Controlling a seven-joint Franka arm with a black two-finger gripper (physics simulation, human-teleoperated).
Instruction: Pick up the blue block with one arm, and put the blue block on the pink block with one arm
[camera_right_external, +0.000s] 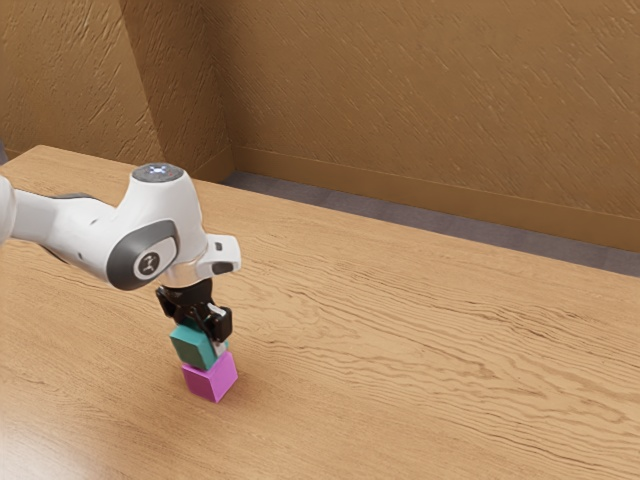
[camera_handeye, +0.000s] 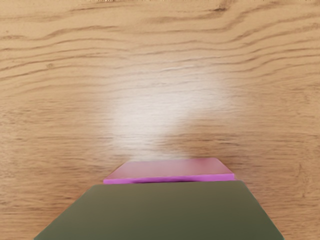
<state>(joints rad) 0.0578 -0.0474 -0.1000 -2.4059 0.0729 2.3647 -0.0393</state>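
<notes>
A teal-blue block (camera_right_external: 195, 347) rests on top of the pink block (camera_right_external: 211, 378) on the wooden table. My black gripper (camera_right_external: 199, 328) comes straight down onto the blue block, with its fingers at the block's upper sides. In the wrist view the blue block (camera_handeye: 160, 212) looks dark and greenish right under the hand. A strip of the pink block's top (camera_handeye: 170, 171) sticks out beyond it. The two blocks appear to touch, stacked a little askew.
The wooden table (camera_right_external: 420, 330) spreads wide toward the exterior view's right and to the front. A brown wall and a strip of grey floor (camera_right_external: 440, 222) run behind the table's far edge.
</notes>
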